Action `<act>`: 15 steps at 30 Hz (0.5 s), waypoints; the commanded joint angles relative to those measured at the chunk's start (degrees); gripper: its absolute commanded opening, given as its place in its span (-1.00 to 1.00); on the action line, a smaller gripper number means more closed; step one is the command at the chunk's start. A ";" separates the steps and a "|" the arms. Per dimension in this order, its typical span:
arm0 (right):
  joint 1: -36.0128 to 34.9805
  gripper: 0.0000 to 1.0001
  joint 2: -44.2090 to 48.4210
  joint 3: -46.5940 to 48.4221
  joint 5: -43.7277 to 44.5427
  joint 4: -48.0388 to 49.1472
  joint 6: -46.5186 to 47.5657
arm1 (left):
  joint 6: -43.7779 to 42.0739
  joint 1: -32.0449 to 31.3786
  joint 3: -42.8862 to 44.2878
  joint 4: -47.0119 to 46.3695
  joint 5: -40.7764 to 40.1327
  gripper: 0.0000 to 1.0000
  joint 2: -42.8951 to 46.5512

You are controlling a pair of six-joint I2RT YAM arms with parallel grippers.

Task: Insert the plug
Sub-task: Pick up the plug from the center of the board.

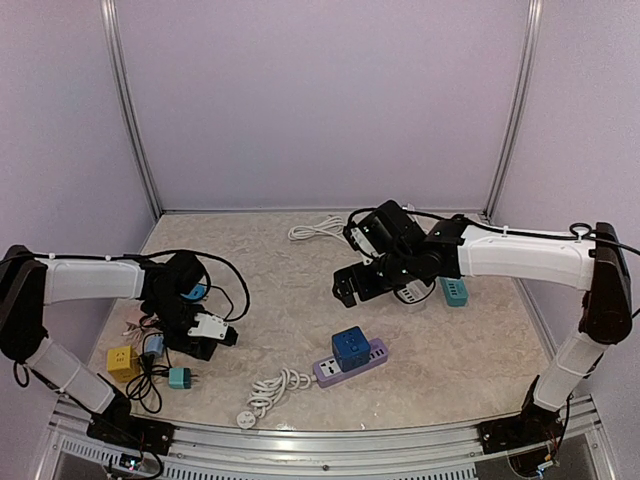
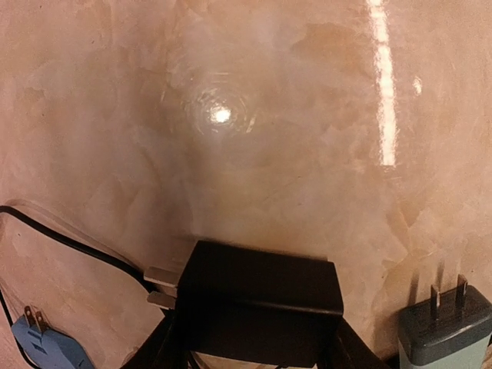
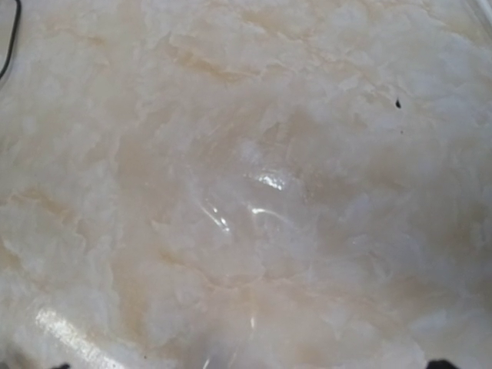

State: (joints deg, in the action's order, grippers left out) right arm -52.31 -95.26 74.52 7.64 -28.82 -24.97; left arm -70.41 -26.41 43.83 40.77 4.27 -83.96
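Note:
My left gripper (image 1: 200,338) is at the left of the table, shut on a black plug adapter (image 2: 260,296). In the left wrist view the adapter fills the space between my fingers (image 2: 157,352), its metal prongs (image 2: 163,278) pointing left, low over the marble tabletop. The purple power strip (image 1: 352,364) lies at front centre with a blue cube adapter (image 1: 350,345) on it, well to the right of the left gripper. My right gripper (image 1: 346,290) hovers above the table behind the strip, open and empty. Only its fingertips (image 3: 438,364) show in the right wrist view.
A yellow cube (image 1: 122,362), a teal plug (image 1: 180,377) (image 2: 446,327), a blue plug (image 2: 42,347) and black cables (image 1: 150,385) crowd the front left. A coiled white cord (image 1: 275,385) lies beside the strip. A teal strip (image 1: 455,291) and a white cord (image 1: 315,229) lie further back.

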 commanded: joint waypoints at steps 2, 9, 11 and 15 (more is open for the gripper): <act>0.46 0.99 -0.81 1.28 -0.25 -0.96 0.01 | 0.43 -0.30 1.82 2.01 2.37 -0.24 0.13; 0.46 0.99 -0.07 1.21 -0.03 -1.27 -0.08 | 3.27 -0.05 3.96 2.72 5.86 -0.78 1.24; 0.41 0.99 0.21 1.16 -0.14 -1.22 -0.15 | 5.64 0.15 5.09 2.05 6.80 -1.00 1.94; 0.46 0.99 1.68 2.07 0.19 -1.52 0.19 | 11.93 3.27 11.73 5.80 17.20 -1.00 4.18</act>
State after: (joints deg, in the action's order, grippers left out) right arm -52.31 -95.39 74.54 7.66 -29.06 -24.97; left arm -65.21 -25.78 48.56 43.27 10.02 -83.00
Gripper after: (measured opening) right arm 0.995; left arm 0.475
